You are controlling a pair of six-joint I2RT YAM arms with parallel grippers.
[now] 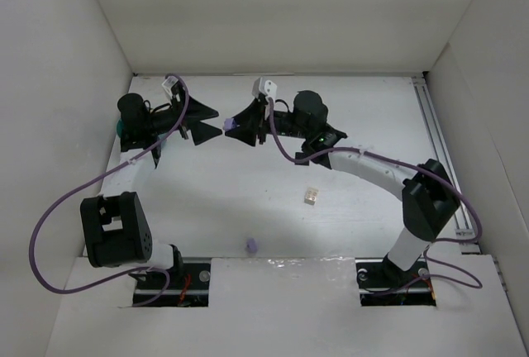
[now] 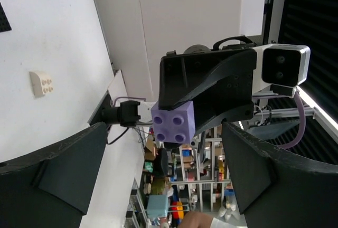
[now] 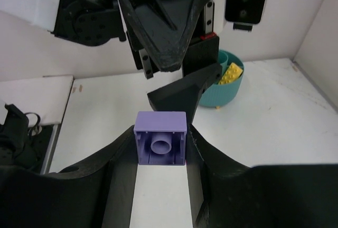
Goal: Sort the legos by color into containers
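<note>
My right gripper (image 1: 234, 128) is shut on a lilac purple lego (image 3: 161, 144), held in the air with its hollow underside toward the right wrist camera. My left gripper (image 1: 218, 122) faces it tip to tip and stands open. The same lego (image 2: 173, 122) hangs just past the left fingers (image 2: 63, 170), touching neither. The teal bowl (image 3: 228, 89) stands behind the left gripper with yellow legos (image 3: 231, 73) in it. In the top view only an edge of the bowl (image 1: 121, 130) shows. A cream lego (image 1: 311, 197) and a small purple lego (image 1: 251, 245) lie on the table.
White walls (image 1: 58, 84) enclose the table on the left, back and right. A metal rail (image 1: 442, 138) runs along the right edge. Purple cables (image 1: 66, 200) loop from both arms. The cream lego (image 2: 41, 84) also shows on the table in the left wrist view.
</note>
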